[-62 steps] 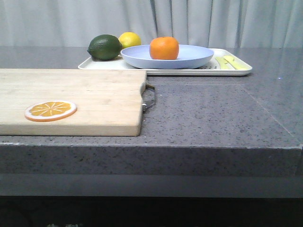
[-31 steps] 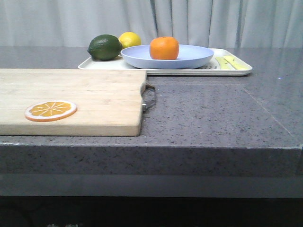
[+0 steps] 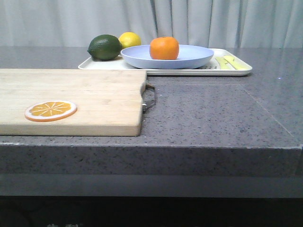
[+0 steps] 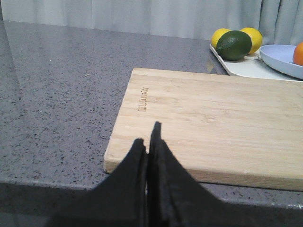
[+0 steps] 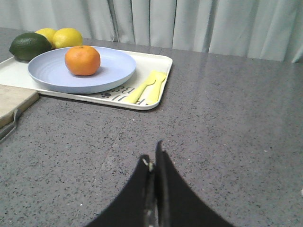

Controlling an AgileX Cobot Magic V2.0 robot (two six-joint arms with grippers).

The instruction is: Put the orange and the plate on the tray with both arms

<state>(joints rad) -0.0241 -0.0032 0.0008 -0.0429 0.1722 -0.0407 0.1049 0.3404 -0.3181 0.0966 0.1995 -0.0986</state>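
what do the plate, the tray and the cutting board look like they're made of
Plate: probably plastic or melamine, a matte, even lavender-blue with no glaze shine. Tray: looks like smooth cream plastic, with a moulded rounded rim. Cutting board: light wood, possibly bamboo, showing lengthwise grain strips and an unvarnished look.

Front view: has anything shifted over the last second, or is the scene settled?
Nothing visibly changed. The orange sits on the plate, the plate on the tray, with the lime and lemon beside it, exactly as before. The orange slice lies in the same spot on the cutting board. No arm enters the front view; both wrist views show a shut pincer, left and right.
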